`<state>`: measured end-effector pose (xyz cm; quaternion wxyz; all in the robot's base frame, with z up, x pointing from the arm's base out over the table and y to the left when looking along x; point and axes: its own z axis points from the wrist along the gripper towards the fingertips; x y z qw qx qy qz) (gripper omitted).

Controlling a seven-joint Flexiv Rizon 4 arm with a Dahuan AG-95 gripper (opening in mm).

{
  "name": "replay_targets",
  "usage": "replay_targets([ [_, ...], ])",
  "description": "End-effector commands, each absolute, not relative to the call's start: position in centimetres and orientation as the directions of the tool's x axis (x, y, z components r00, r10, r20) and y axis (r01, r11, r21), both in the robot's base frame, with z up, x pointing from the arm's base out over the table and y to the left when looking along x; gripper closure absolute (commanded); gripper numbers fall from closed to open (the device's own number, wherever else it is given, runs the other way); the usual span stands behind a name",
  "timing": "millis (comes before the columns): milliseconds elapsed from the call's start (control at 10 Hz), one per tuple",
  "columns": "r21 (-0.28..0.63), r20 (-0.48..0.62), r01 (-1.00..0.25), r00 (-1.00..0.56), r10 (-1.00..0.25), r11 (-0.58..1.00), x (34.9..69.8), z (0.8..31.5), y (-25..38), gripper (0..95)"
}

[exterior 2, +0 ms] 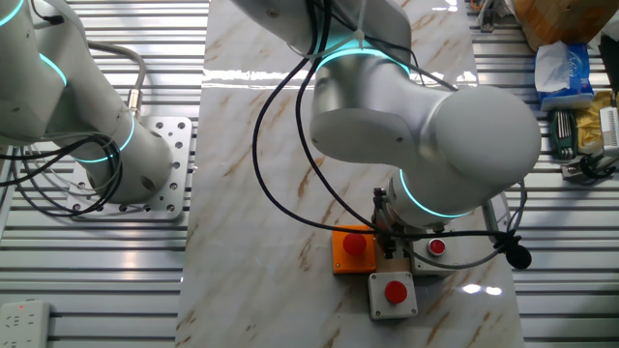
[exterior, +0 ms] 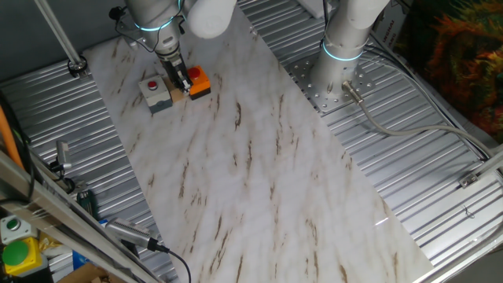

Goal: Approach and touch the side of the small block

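Observation:
The small orange block (exterior: 200,82) with a red button on top sits at the far left of the marble tabletop; it also shows in the other fixed view (exterior 2: 351,251). My gripper (exterior: 183,81) points straight down right beside it, with the fingertips a little above the table against the block's side. In the other fixed view the gripper (exterior 2: 391,247) stands between the orange block and the grey boxes. The fingers look closed together and hold nothing. The arm's large body hides part of the contact.
A grey box with a red button (exterior: 156,93) stands just left of the gripper, also seen in the other fixed view (exterior 2: 394,293). A second grey button box (exterior 2: 437,249) sits behind the gripper. A second arm's base (exterior: 339,71) stands on the metal plate.

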<state>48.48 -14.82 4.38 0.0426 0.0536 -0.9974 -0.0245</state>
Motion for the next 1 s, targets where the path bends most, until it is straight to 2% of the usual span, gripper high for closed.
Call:
replay_targets([
  [100, 0.046, 0.082, -0.105, -0.991, -0.109, 0.993, 48.5, 4.35, -14.84, 95.0],
  [1000, 0.054, 0.085, -0.108, -0.99, -0.113, 0.993, 48.55, 4.58, -15.08, 95.0],
])
